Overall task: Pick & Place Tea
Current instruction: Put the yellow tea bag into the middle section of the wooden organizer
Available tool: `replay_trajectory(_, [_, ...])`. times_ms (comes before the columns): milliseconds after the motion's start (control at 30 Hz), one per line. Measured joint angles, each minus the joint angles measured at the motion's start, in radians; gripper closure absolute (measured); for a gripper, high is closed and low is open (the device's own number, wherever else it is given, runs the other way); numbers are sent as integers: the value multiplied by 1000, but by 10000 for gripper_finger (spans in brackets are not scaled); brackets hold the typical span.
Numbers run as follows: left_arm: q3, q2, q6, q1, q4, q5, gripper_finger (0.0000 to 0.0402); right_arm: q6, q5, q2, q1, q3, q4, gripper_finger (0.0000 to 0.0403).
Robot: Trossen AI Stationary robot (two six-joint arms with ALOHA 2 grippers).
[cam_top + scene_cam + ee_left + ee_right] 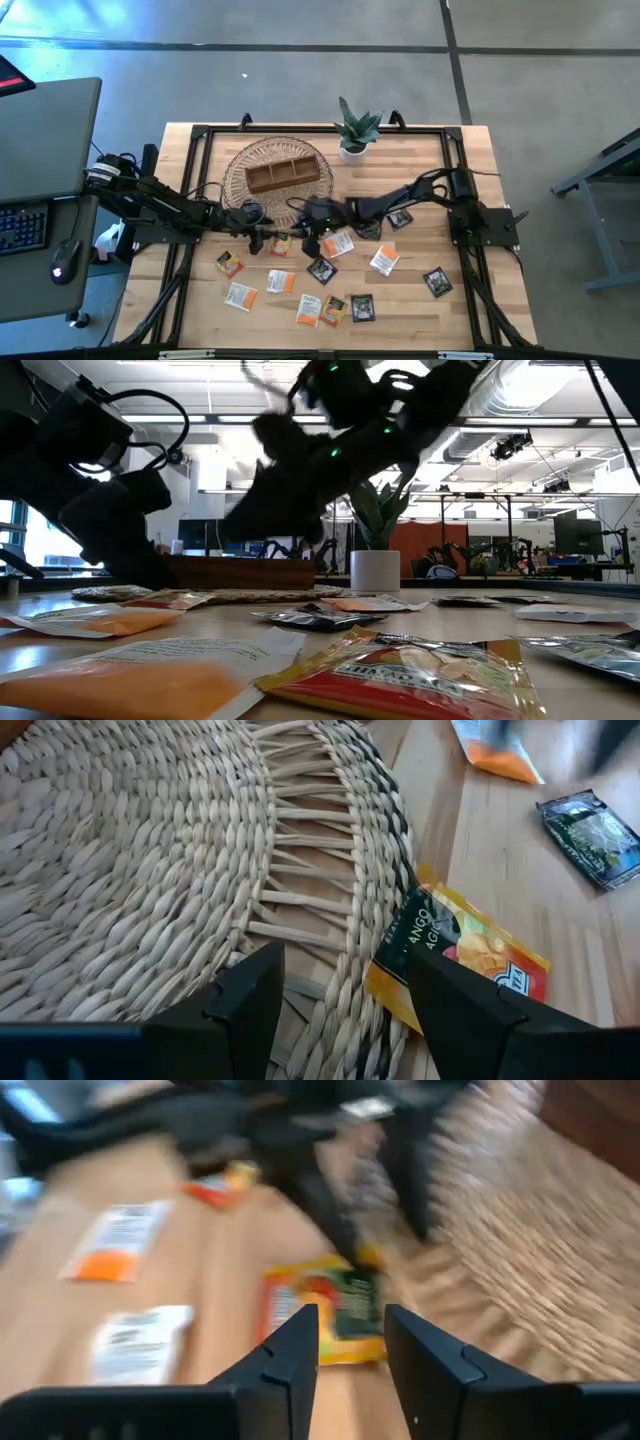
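Several tea sachets lie flat on the wooden table, orange-and-white ones (240, 296) and dark ones (437, 281). A yellow-orange sachet (460, 948) lies at the rim of the round woven mat (150, 870), one corner against the rim. My left gripper (258, 236) (350, 1010) is open, low over the mat's near rim, with that sachet just beyond one finger. My right gripper (312, 243) (350, 1350) is open and hovers facing the same sachet (330, 1315) from the table's right side. Both grippers appear as dark shapes in the low view.
The brown wooden divided tray (285, 175) sits on the woven mat (250, 160). A potted plant (355, 130) stands near the far edge. More sachets (362, 307) are scattered toward the near edge. The two grippers are close together at the table's middle.
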Motion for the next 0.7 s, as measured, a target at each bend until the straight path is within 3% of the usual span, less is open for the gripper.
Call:
replay_trajectory(133, [0,0,-7,0,0,7,192,12,37,67,3,50,-41,292])
replay_trajectory(367, [1,0,-23,0,-7,6,192,70,-48,163,0,120,-27,305])
replay_trajectory(700, [2,-1,-22,0,-29,10,193,63,-30,167,1,123,-28,317])
